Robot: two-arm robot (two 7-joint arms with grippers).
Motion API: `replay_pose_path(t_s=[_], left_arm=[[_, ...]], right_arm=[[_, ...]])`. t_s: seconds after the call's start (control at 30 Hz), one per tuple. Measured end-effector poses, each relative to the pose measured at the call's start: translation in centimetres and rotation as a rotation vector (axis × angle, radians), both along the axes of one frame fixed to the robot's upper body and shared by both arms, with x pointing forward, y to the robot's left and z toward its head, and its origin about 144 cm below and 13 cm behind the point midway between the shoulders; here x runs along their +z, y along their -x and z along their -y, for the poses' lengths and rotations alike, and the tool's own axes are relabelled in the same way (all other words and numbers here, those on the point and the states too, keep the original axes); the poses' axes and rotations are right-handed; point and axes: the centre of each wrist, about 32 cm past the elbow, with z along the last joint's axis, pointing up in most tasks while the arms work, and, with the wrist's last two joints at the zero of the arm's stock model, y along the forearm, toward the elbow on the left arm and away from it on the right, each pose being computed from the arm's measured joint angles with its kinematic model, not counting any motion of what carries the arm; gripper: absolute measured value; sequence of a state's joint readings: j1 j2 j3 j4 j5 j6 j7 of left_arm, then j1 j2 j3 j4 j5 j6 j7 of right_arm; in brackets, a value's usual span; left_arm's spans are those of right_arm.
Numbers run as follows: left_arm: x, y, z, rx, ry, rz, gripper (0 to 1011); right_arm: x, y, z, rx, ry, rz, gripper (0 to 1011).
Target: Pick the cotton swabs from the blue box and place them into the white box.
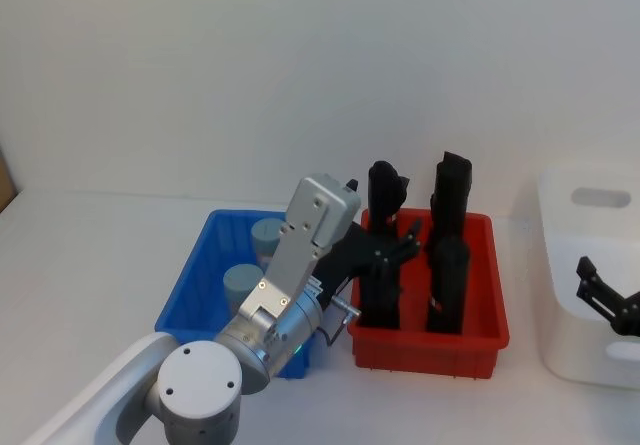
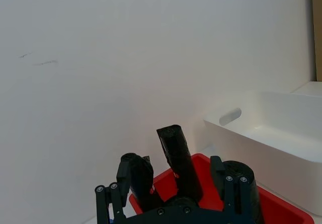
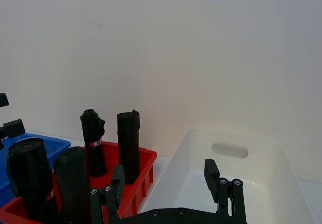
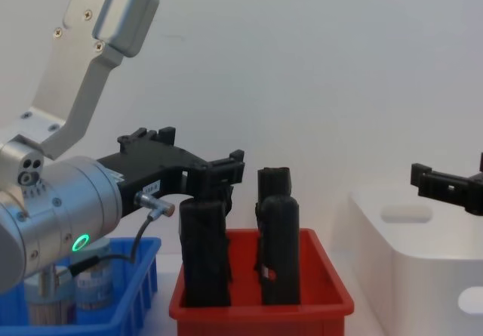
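Two cotton swabs tubs (image 1: 268, 235) (image 1: 240, 283) with grey-blue lids stand in the blue box (image 1: 195, 285); both tubs show above the near box rim in the chest view. My left gripper (image 1: 400, 243) (image 2: 168, 196) is open and holds nothing. It hangs over the near-left part of the red bin, beside the blue box, above the black rolls. My right gripper (image 1: 605, 295) (image 3: 166, 183) is open and empty, at the near left side of the white box (image 1: 590, 265) (image 3: 251, 173). The left arm hides part of the blue box.
A red bin (image 1: 470, 340) with several upright black rolls (image 1: 448, 265) stands between the blue box and the white box. The white box's visible inside looks bare. A plain wall stands behind the table.
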State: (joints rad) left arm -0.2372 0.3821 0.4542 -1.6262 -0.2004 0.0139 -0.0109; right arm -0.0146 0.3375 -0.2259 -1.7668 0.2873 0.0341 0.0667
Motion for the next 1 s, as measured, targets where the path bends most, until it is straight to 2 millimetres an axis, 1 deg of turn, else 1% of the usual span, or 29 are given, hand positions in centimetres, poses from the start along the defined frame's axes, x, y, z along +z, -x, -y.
replay_pose_path(t_s=[1.0], left_arm=[[0.0, 0.0, 0.0, 0.0, 0.0, 0.0, 1000]], right_arm=[[0.0, 0.0, 0.0, 0.0, 0.0, 0.0, 1001]])
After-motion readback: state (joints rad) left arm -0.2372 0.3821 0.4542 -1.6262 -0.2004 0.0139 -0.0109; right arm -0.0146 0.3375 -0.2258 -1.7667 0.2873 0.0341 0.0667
